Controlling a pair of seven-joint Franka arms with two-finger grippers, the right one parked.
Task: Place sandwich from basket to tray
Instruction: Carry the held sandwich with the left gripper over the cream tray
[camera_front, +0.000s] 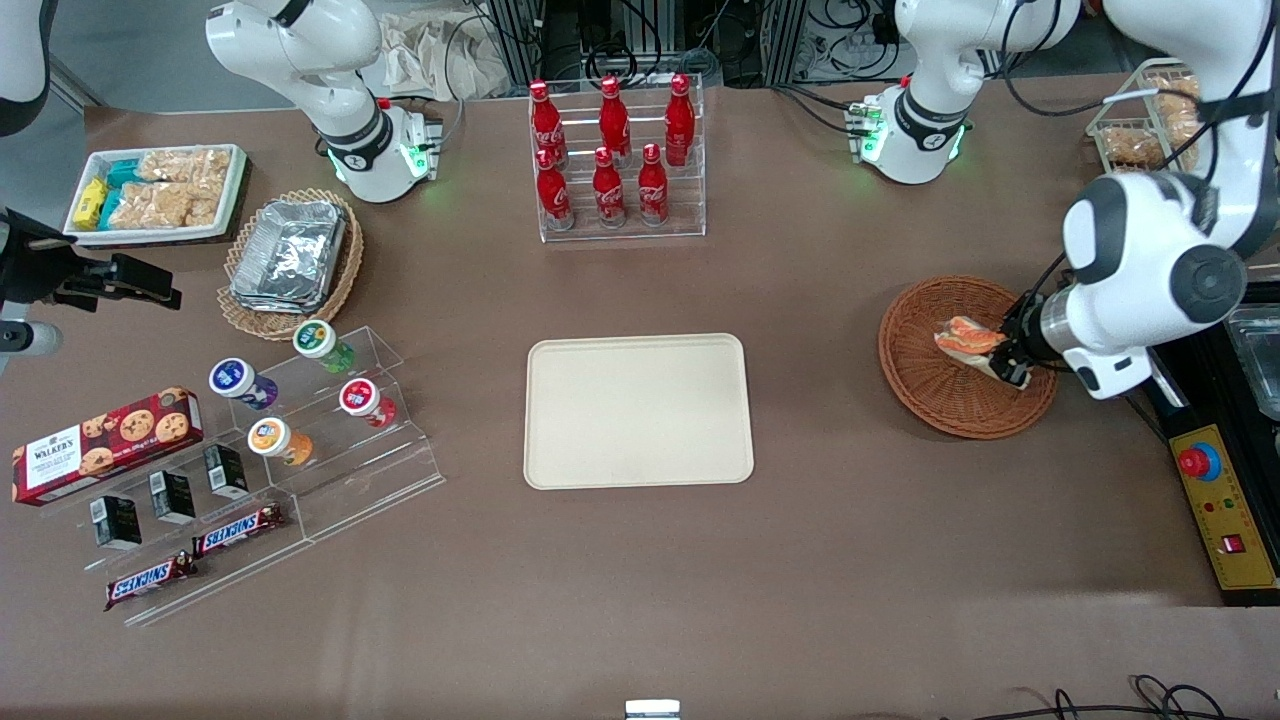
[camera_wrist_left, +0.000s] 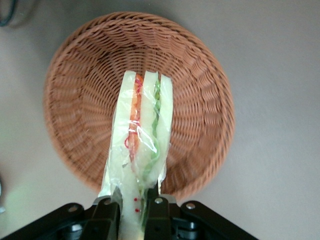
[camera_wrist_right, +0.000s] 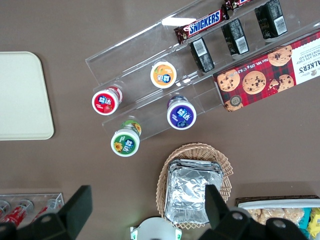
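Observation:
The sandwich (camera_front: 968, 338) is a wrapped white-bread wedge with orange-red and green filling. My left gripper (camera_front: 1003, 362) is shut on its narrow end and holds it above the reddish-brown wicker basket (camera_front: 940, 395), toward the working arm's end of the table. In the left wrist view the sandwich (camera_wrist_left: 142, 135) stands out from between the black fingers (camera_wrist_left: 159, 212), with the basket (camera_wrist_left: 80, 90) below it. The gripper (camera_wrist_left: 134, 212) pinches the bread. The cream-beige tray (camera_front: 638, 410) lies bare at the table's middle, also seen in the right wrist view (camera_wrist_right: 20, 95).
A clear rack of red cola bottles (camera_front: 612, 150) stands farther from the front camera than the tray. A tan basket with foil containers (camera_front: 290, 255), acrylic steps with cups (camera_front: 320, 420), a cookie box (camera_front: 100, 445) and a snack tray (camera_front: 155, 190) lie toward the parked arm's end. A control box (camera_front: 1225, 500) is beside the basket.

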